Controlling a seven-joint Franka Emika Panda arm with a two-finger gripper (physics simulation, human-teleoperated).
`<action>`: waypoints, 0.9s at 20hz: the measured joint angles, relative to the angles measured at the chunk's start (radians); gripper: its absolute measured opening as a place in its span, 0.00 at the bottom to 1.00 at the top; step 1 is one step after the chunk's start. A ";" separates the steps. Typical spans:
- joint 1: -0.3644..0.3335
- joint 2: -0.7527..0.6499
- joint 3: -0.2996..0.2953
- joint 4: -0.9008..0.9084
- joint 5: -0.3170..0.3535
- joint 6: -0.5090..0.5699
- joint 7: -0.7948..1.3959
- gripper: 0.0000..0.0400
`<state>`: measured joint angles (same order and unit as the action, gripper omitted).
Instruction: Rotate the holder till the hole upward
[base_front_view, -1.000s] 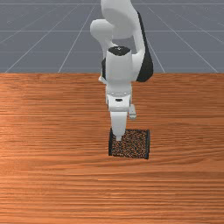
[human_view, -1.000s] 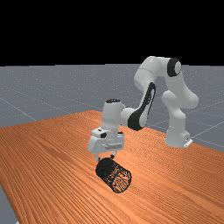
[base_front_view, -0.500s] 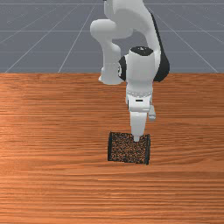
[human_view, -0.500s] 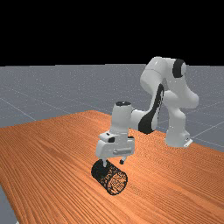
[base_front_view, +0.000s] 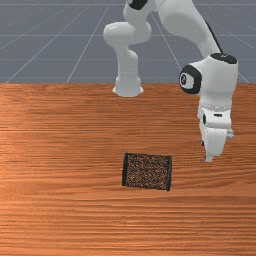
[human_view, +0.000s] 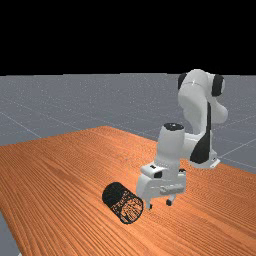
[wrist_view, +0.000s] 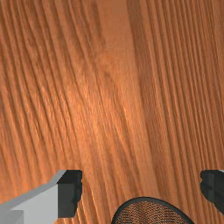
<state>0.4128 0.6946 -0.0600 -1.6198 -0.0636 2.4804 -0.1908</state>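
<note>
Front view: the black mesh holder (base_front_view: 147, 171) lies on its side on the wood table (base_front_view: 60, 210). In the far view, the gripper (human_view: 159, 204) is near it, on the far view's right. In the wrist view, the two fingers (wrist_view: 70, 194) are wide apart

No text, label, brand, number or sign is showing readably anywhere. Toward the front view's right, a small dark mark (base_front_view: 184, 80) is sitting on the pale round face of a black-rimmed joint (base_front_view: 192, 87) of the arm (base_front_view: 218, 80); it may be forming a logo, though it is coming out too small to tell.
</note>
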 joint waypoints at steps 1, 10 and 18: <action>0.006 0.006 0.007 0.011 -0.002 -0.003 -0.009 1.00; 0.022 0.171 -0.006 0.097 -0.028 0.033 -0.024 1.00; 0.137 0.303 -0.123 0.246 -0.126 -0.072 0.085 1.00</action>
<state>0.5497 0.9978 -0.1829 -1.3742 -0.1899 2.4081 -0.1062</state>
